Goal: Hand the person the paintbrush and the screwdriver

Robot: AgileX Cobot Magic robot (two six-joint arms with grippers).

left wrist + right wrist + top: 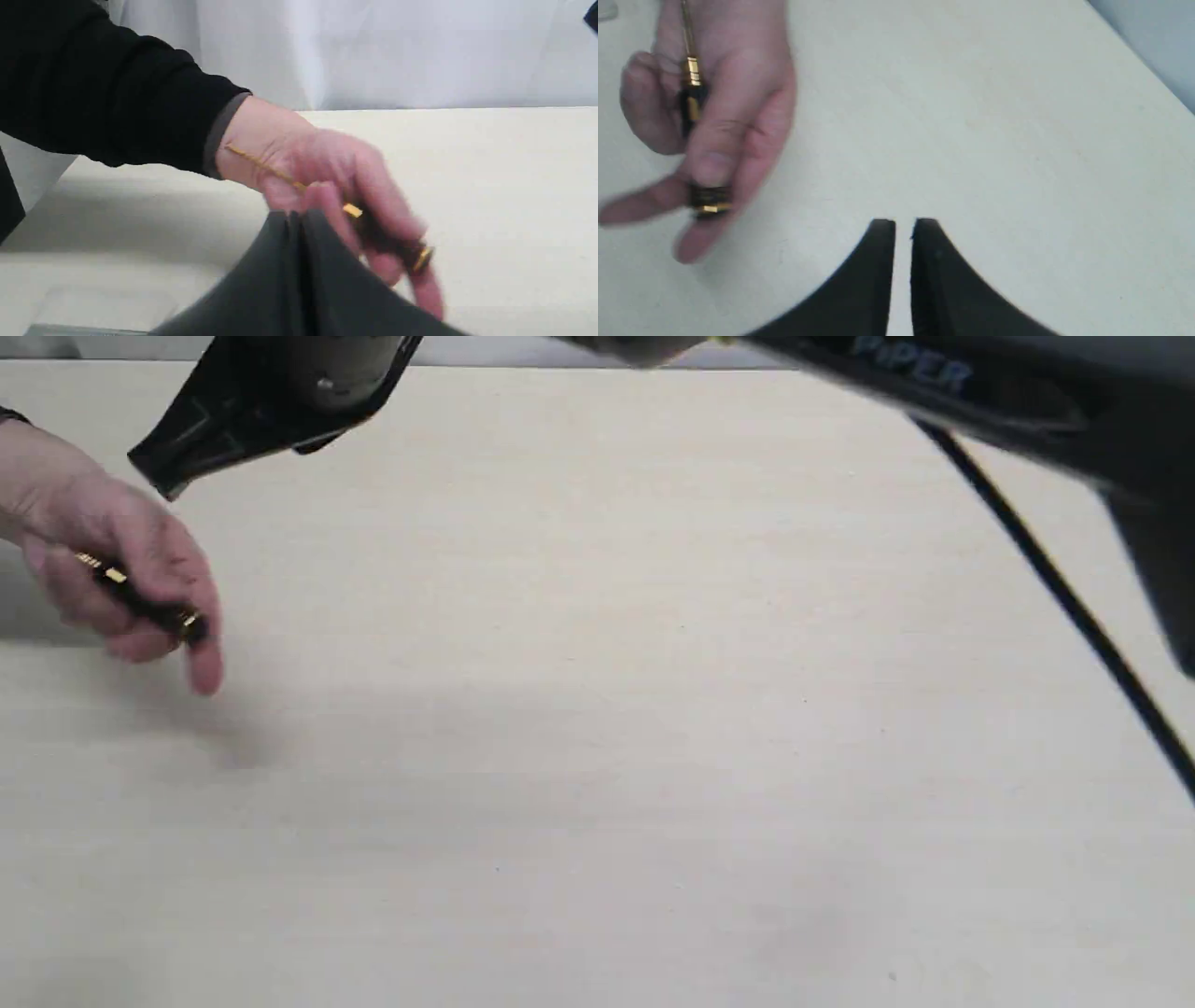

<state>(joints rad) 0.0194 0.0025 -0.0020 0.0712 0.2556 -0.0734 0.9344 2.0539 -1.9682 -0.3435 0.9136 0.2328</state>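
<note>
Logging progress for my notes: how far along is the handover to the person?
Done: the screwdriver sits in the person's hand, clear of both grippers. In hand: nothing; the left gripper and right gripper are closed and empty. Left: unclear, since the paintbrush shows in no view, so its handover cannot be confirmed.

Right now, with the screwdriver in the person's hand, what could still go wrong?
The hand is close to the left gripper, so any arm move might bump it. The screwdriver looks loosely held, blurred, and could slip onto the table. No view shows the paintbrush, so its handover is unconfirmed.
</note>
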